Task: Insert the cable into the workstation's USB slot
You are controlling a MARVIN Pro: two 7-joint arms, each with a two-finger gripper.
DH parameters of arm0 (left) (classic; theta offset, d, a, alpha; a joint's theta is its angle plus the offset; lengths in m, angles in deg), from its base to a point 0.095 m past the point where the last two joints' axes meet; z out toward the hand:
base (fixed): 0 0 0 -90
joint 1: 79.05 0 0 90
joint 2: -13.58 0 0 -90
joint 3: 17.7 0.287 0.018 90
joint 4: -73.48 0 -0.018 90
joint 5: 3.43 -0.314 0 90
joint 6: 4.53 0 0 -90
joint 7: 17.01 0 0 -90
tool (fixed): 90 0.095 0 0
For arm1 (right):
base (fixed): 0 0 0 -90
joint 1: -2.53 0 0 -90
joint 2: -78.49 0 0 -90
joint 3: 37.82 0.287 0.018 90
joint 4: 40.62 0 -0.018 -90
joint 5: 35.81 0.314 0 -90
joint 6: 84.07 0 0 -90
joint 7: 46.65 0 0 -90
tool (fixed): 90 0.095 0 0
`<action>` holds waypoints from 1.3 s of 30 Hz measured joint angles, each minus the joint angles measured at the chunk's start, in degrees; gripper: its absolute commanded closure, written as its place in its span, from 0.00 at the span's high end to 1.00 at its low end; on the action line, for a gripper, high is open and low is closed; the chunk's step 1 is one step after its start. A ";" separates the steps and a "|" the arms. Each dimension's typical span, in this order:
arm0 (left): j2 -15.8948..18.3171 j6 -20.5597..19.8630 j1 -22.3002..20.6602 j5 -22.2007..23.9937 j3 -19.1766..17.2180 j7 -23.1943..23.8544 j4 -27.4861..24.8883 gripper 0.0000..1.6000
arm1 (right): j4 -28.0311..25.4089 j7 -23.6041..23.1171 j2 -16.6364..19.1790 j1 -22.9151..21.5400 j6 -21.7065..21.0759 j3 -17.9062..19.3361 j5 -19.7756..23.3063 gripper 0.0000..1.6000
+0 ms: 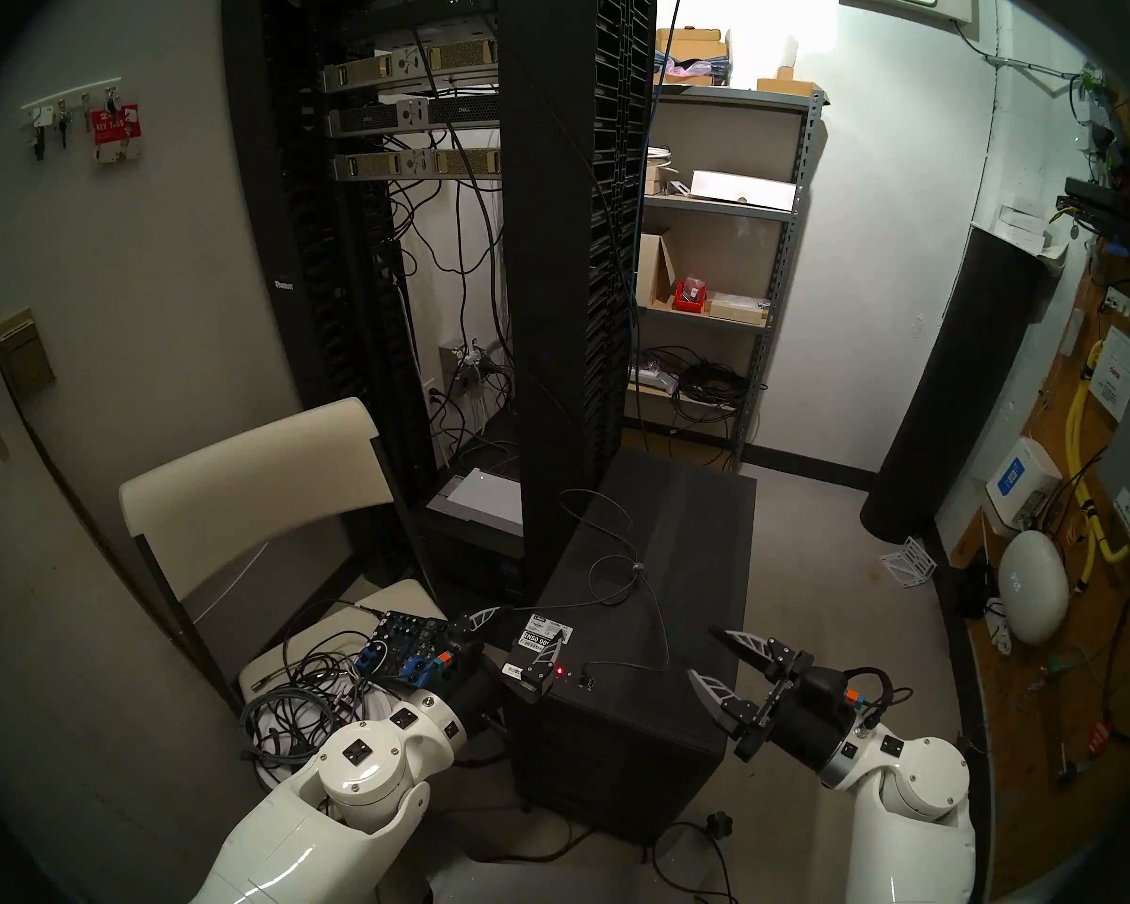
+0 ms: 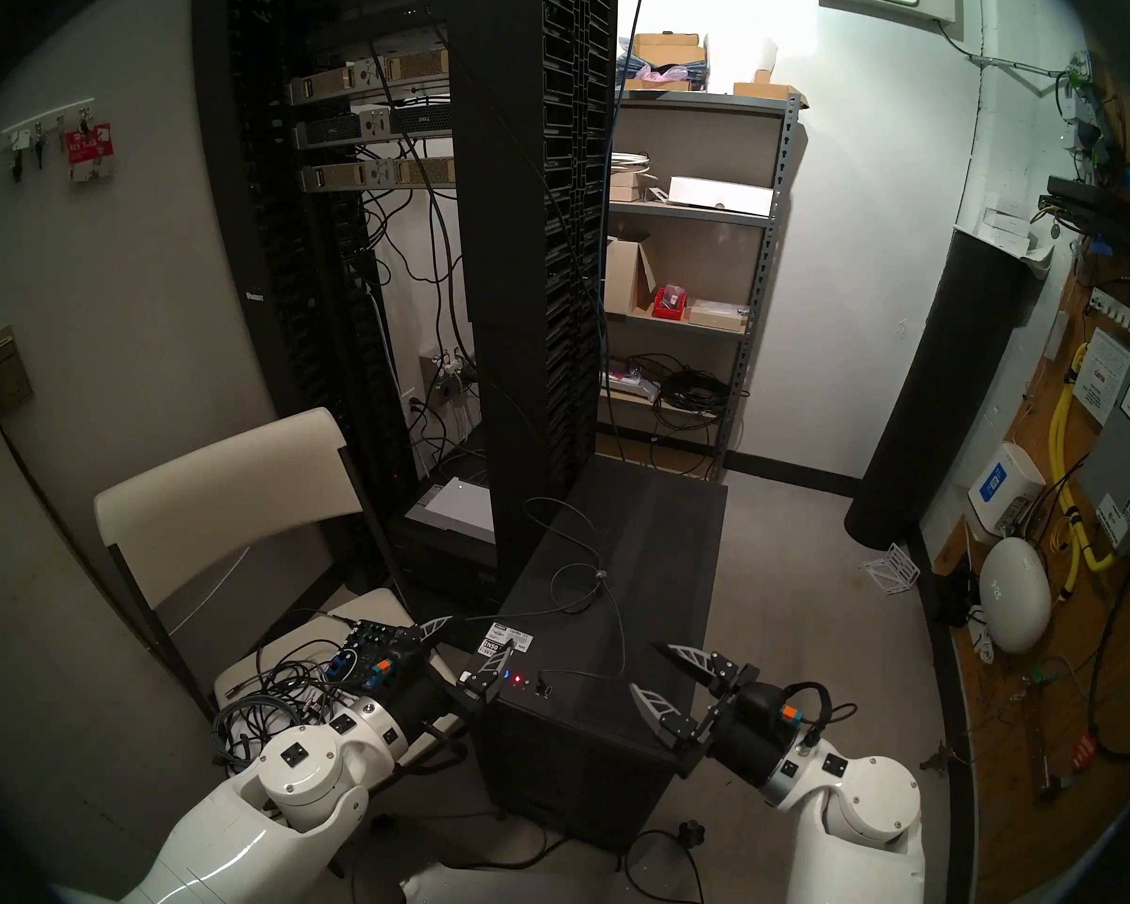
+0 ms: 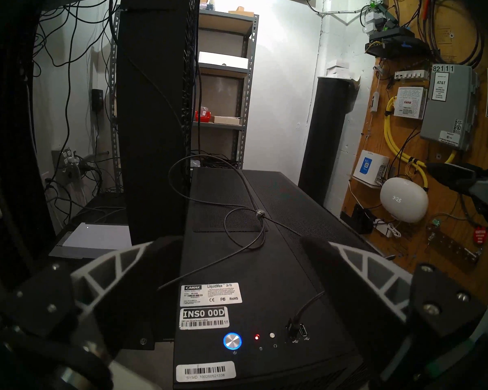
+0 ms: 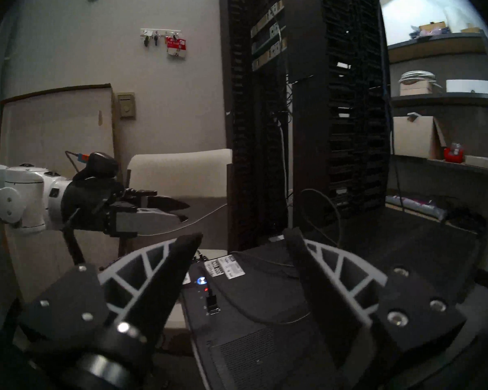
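The black workstation (image 1: pixel 647 739) stands on the floor in front of me, stickers, blue-lit button (image 3: pixel 232 341) and red LED on its top. The thin dark cable (image 3: pixel 259 213) lies in loops on top. Its plug (image 3: pixel 292 326) sits in the left USB slot of the pair; the other USB slot (image 3: pixel 303 330) is empty. My left gripper (image 1: pixel 517 635) is open and empty, over the workstation's front left corner by the stickers. My right gripper (image 1: pixel 712 655) is open and empty, just right of the cable's last bend, clear of the plug (image 4: pixel 211 299).
The tall black server rack (image 1: pixel 549 231) rises right behind the workstation. A white chair (image 1: pixel 249 479) on the left holds a heap of cords (image 1: pixel 301 694) and a blue mixer (image 1: pixel 406 648). A metal shelf (image 1: pixel 712 231) and a black cylinder (image 1: pixel 960 387) stand at the back right.
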 measured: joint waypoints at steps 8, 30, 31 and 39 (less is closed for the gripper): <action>-0.21 -0.01 -0.35 0.01 -0.09 0.01 0.00 1.00 | 3.39 4.49 0.00 -3.43 1.45 0.00 0.27 1.00; -0.51 0.26 -0.32 0.98 -0.65 -0.05 -0.20 1.00 | 3.80 5.48 -0.02 -5.05 2.60 0.97 0.51 1.00; -0.52 0.27 -0.32 0.99 -0.65 -0.06 -0.20 1.00 | 3.80 5.45 -0.02 -5.06 2.60 0.97 0.51 1.00; -0.54 0.31 -0.31 1.04 -0.66 -0.06 -0.21 1.00 | 3.80 5.10 -0.04 -5.16 2.65 0.95 0.52 1.00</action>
